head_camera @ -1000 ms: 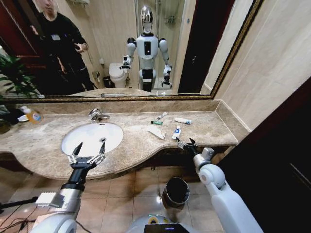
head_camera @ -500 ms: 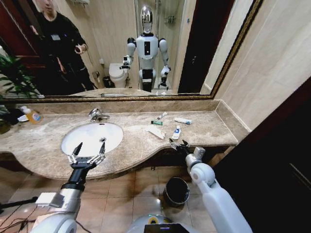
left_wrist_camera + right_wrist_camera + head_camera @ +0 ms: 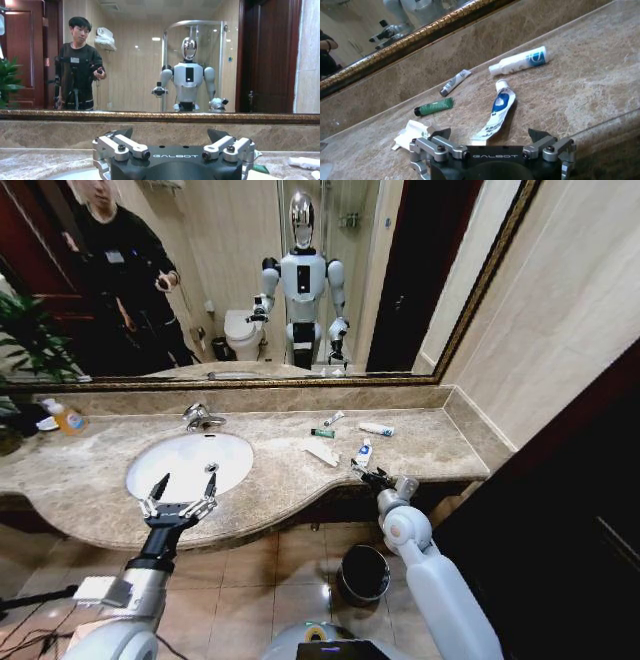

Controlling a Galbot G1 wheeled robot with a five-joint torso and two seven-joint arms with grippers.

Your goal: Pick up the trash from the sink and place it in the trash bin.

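The trash lies on the marble counter [image 3: 440, 442] to the right of the sink [image 3: 190, 464], not in the basin: a blue-and-white tube [image 3: 497, 111] nearest the counter's front edge, a green tube [image 3: 434, 107], a slim grey tube [image 3: 455, 82], a white tube [image 3: 517, 62] with a teal end near the wall, and a paper scrap [image 3: 411, 133]. The right gripper [image 3: 368, 475] hovers at the counter's front edge just short of the blue-and-white tube, jaws spread wide and empty. The left gripper [image 3: 180, 498] hangs over the sink's front rim, also wide and empty. The bin [image 3: 363, 574] stands on the floor below the counter.
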